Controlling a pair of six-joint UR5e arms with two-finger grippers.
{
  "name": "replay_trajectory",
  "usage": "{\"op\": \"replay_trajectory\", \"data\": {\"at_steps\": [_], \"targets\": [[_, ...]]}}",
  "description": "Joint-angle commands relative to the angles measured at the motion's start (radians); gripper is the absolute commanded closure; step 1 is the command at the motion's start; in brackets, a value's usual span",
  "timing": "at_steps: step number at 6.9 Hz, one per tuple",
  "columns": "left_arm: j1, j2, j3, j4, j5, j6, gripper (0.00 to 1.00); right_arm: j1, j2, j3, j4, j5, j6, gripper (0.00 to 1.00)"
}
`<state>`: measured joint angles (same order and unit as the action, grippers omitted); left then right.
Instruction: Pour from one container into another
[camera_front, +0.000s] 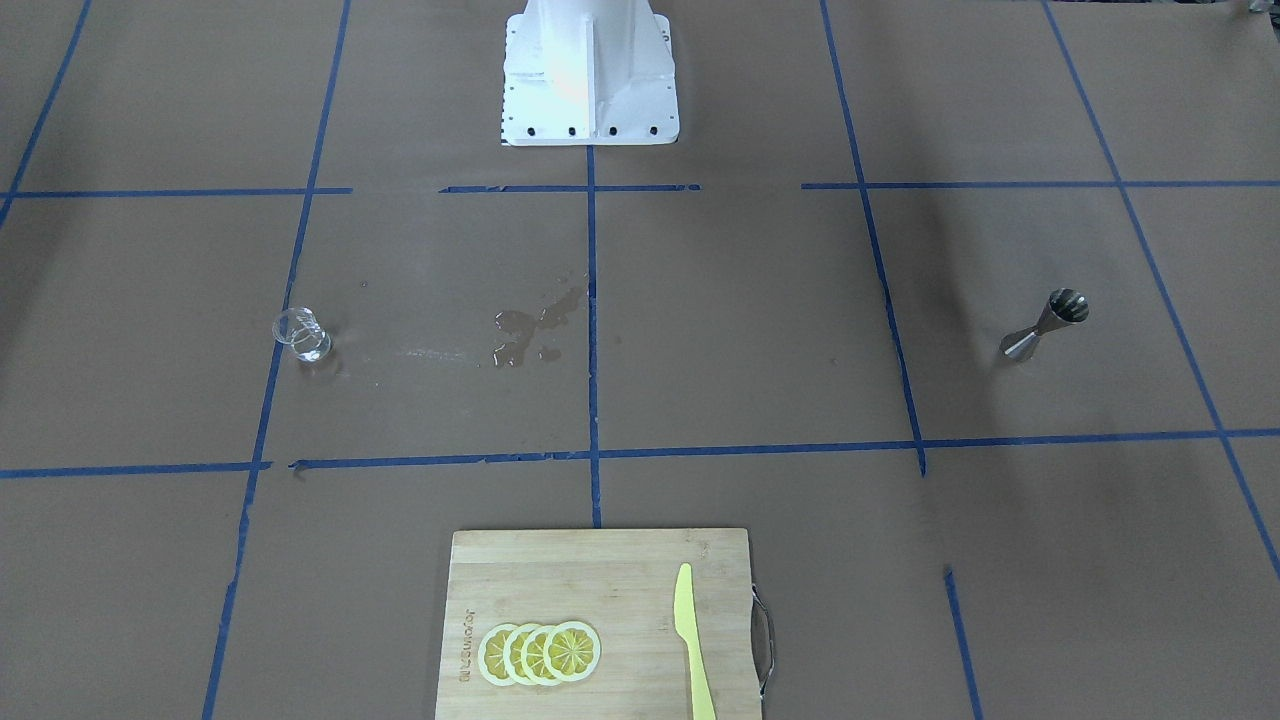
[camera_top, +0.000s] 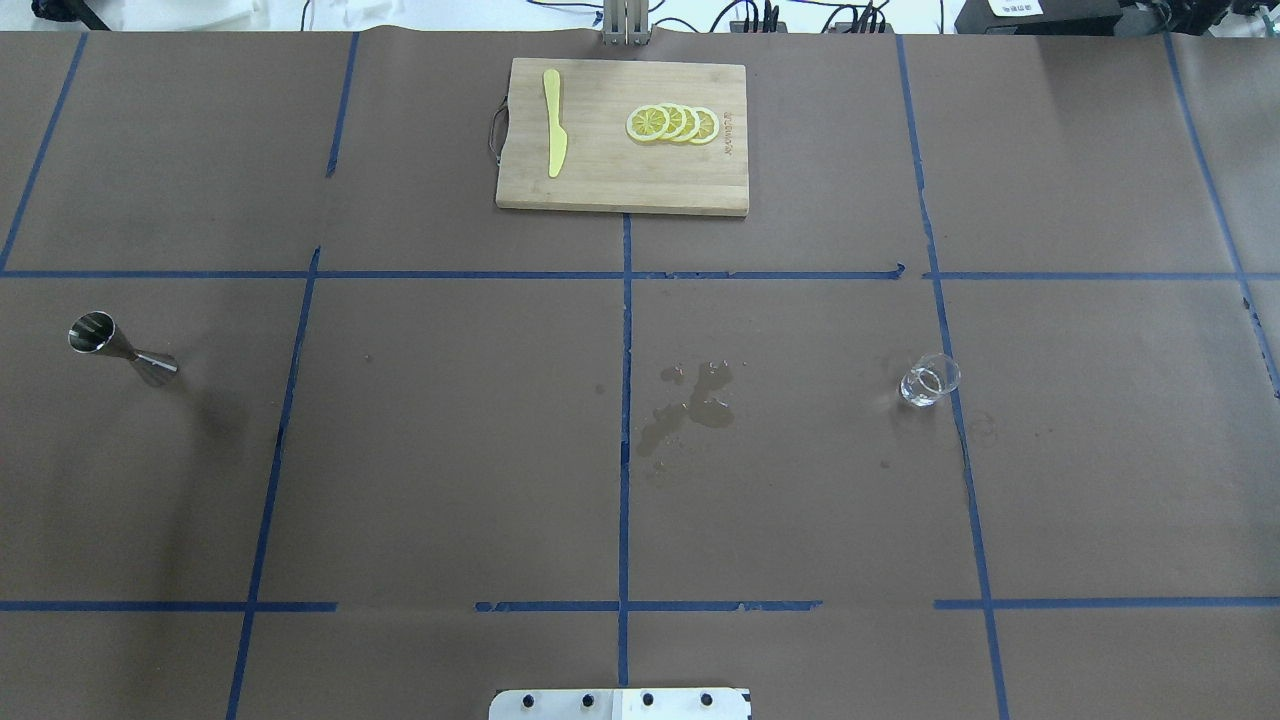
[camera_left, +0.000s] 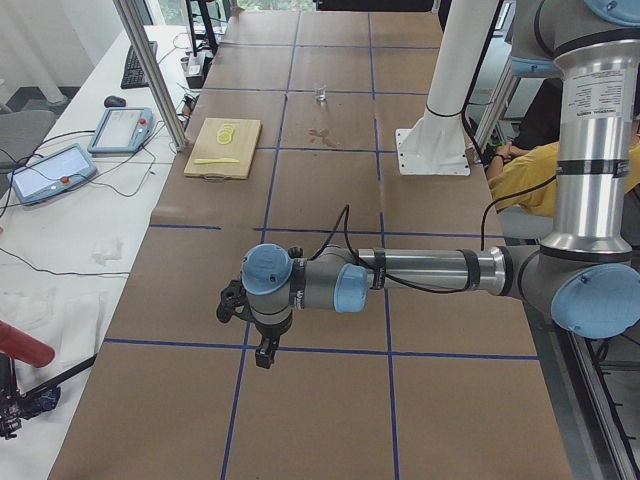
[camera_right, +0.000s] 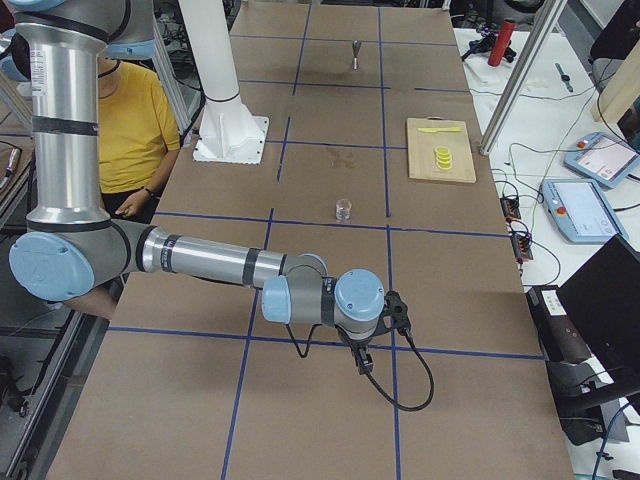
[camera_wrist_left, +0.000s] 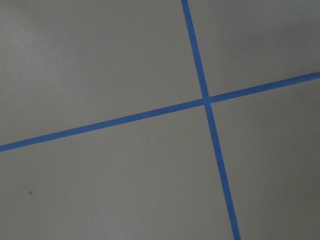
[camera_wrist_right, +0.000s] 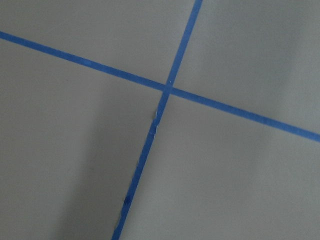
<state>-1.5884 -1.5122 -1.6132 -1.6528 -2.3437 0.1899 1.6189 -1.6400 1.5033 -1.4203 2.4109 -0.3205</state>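
The clear glass cup (camera_front: 303, 335) (camera_top: 929, 380) stands upright on the brown table at the robot's right; the exterior right view shows the cup (camera_right: 343, 209) mid-table. The steel jigger (camera_front: 1045, 325) (camera_top: 120, 348) stands far off at the robot's left. Neither gripper shows in the overhead or front view. My left gripper (camera_left: 262, 355) hangs over bare table at the near end of the exterior left view. My right gripper (camera_right: 362, 362) hangs likewise in the exterior right view. I cannot tell whether either is open or shut. Both wrist views show only blue tape lines.
A wet spill (camera_top: 690, 405) (camera_front: 530, 330) marks the table's middle between cup and jigger. A wooden cutting board (camera_top: 620, 180) at the far edge carries lemon slices (camera_top: 672, 123) and a yellow knife (camera_top: 554, 136). The white robot base (camera_front: 590, 75) stands at the near edge.
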Motion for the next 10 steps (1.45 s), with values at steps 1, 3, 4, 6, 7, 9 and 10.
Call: {"op": "replay_trajectory", "data": {"at_steps": [1,3,4,6,7,9,10], "targets": [[0.002,0.07,-0.077,-0.008,0.076,-0.012,0.0,0.001,-0.046,0.009,0.035,-0.003,0.03,0.0],[0.002,0.121,-0.085,-0.024,0.076,-0.185,0.0,0.004,-0.05,0.044,0.029,-0.012,0.095,0.0],[0.004,0.128,-0.086,-0.025,0.04,-0.191,0.0,0.004,-0.049,0.048,0.021,-0.039,0.095,0.0],[0.033,0.132,-0.103,-0.027,-0.026,-0.272,0.0,0.001,-0.028,0.115,-0.134,-0.056,0.095,0.0],[0.109,0.135,-0.128,-0.107,-0.023,-0.422,0.0,0.001,-0.037,0.144,-0.158,-0.081,0.093,0.0],[0.123,0.167,-0.158,-0.145,-0.028,-0.429,0.0,0.001,-0.041,0.143,-0.163,-0.075,0.093,0.0],[0.125,0.177,-0.206,-0.143,-0.028,-0.422,0.0,0.001,-0.046,0.141,-0.16,-0.072,0.093,0.0]]}}
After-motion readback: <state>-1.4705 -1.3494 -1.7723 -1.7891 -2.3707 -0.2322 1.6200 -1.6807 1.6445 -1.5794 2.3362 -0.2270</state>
